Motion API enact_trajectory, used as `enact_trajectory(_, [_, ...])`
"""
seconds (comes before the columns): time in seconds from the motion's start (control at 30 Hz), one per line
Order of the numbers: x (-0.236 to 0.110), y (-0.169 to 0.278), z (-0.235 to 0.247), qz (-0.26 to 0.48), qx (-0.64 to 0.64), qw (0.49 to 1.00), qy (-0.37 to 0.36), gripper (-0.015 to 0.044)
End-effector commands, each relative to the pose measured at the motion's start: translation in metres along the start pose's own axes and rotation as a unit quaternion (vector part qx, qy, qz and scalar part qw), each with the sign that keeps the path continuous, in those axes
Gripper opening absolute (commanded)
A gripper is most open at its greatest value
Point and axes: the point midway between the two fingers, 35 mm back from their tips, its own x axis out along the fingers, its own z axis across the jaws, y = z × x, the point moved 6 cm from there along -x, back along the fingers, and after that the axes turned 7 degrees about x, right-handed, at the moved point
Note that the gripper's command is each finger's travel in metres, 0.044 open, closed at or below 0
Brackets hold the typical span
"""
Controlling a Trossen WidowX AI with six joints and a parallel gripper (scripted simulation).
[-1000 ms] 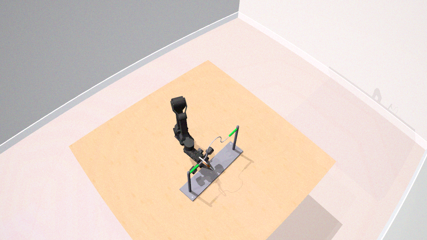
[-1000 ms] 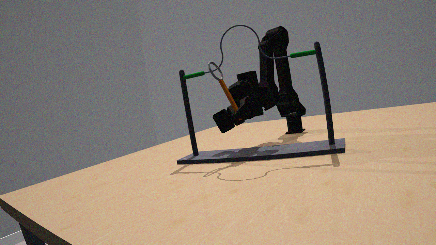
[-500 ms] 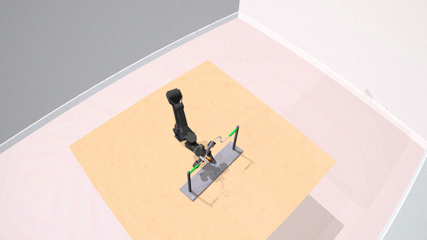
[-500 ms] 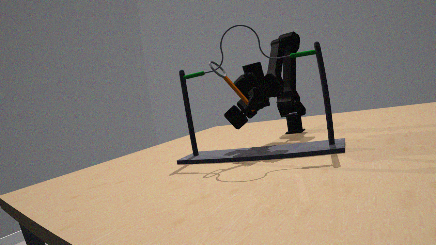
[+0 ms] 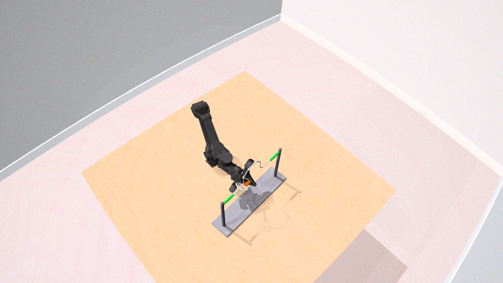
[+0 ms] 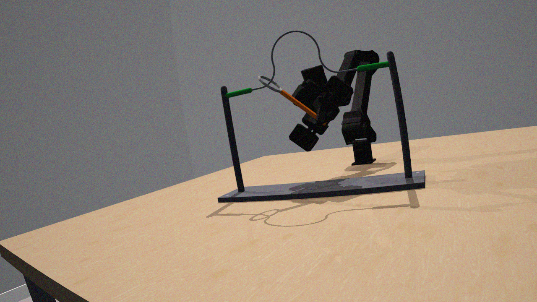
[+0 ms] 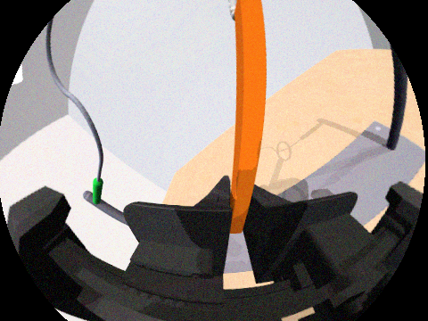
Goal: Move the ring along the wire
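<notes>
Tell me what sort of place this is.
Probably a bare test room for a robot: one wooden table, plain walls, a black arm, and a wire game on two posts whose orange handle the jaws grip.

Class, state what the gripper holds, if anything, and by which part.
The gripper is shut on the orange handle near its lower end; the ring is at the far end.

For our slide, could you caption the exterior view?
Gripper tilts orange handle, ring around grey wire.
</notes>
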Motion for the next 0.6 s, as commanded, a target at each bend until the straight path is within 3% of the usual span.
enact_trajectory(0.0, [-0.006, -0.003, 0.013, 0.014, 0.022, 1.000, -0.012, -0.0150])
enact_trajectory(0.57, [-0.027, -0.013, 0.042, 0.092, 0.116, 0.988, -0.038, -0.0150])
